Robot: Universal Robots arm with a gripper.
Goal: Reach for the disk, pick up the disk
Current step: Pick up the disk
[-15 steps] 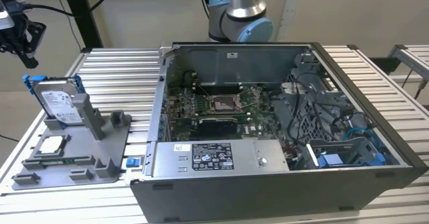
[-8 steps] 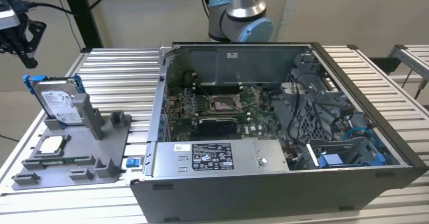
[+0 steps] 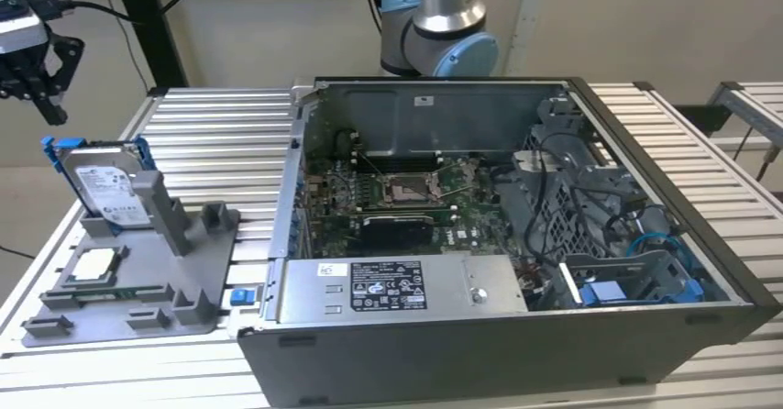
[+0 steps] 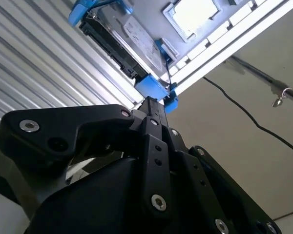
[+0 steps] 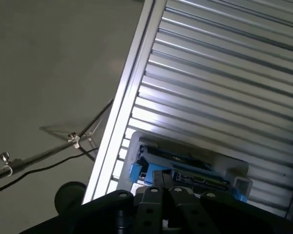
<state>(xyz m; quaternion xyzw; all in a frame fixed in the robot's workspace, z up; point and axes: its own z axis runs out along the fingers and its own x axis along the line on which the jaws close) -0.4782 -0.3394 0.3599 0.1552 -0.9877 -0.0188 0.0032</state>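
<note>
The disk (image 3: 108, 184) stands on edge in a slot at the far end of a grey holder (image 3: 196, 262), on the exterior view's left. It is silver-grey with a white label and a bright blue bracket. My gripper (image 3: 51, 111) hangs above it, a little toward that view's left, clear of it, fingers pointing down and shut on nothing. In the second wrist view the fingertips (image 4: 154, 105) sit just short of the blue corner of the disk (image 4: 122, 44). The first wrist view has the disk (image 5: 185, 170) right beyond the gripper (image 5: 162, 175).
An open computer case (image 3: 490, 354) takes up the middle of the slatted metal table (image 3: 220, 125). The holder also carries a square processor chip (image 3: 95, 264), with a small blue clip (image 3: 240, 294) beside it. The table edge and floor cables (image 4: 244, 112) lie close to the gripper.
</note>
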